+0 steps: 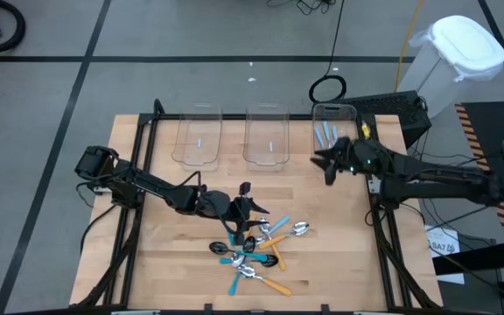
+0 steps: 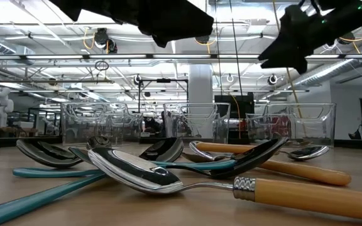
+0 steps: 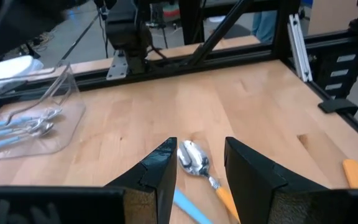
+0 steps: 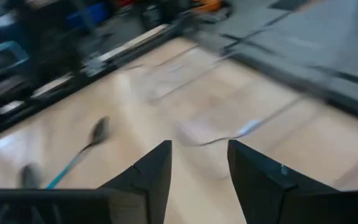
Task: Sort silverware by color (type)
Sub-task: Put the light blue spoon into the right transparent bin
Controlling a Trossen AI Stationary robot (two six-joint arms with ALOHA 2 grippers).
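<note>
Across the wooden tabletop (image 1: 173, 249), three clear bins (image 1: 266, 136) line the far edge, light-blue spoons (image 1: 325, 135) in the rightmost. Nearby hovers the right claw (image 1: 326, 165), parted and empty. Left claw (image 1: 245, 203), parted, hangs over the mixed spoon pile (image 1: 261, 249).

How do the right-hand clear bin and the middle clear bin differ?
The right bin holds several light-blue-handled spoons; the middle bin shows no such cluster. The right tool hovers beside the right bin; none is near the middle bin. Both are clear plastic, side by side.
</note>
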